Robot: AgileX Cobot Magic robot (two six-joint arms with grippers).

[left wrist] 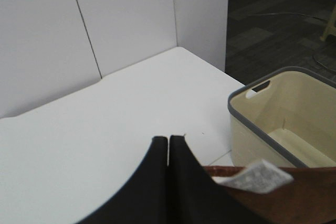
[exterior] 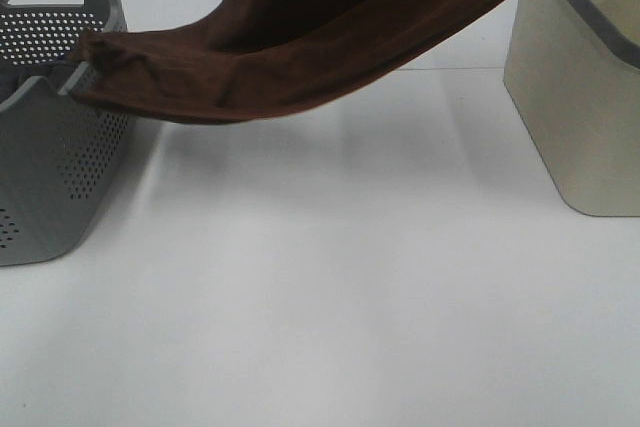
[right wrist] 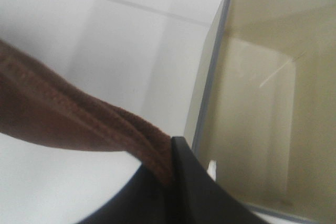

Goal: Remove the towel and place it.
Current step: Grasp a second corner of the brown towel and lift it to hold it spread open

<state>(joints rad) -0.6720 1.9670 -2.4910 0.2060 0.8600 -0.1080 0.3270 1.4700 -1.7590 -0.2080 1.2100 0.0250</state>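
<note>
Right gripper [right wrist: 171,162] clamps the towel [exterior: 300,67], left gripper [left wrist: 168,140] pinched closed; tail's draped on grey basket [exterior: 50,157] rim, might snag.

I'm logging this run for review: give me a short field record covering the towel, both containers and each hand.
towel: dark brown towel, stretched in the air above the table
low end: draped on the rim of the grey basket
label: white label beside the left hand
left hand: fingers together; grip on the towel unclear
right hand: right hand shut on the towel's hem, beside the beige bin
beige bin: nothing seen inside
</note>
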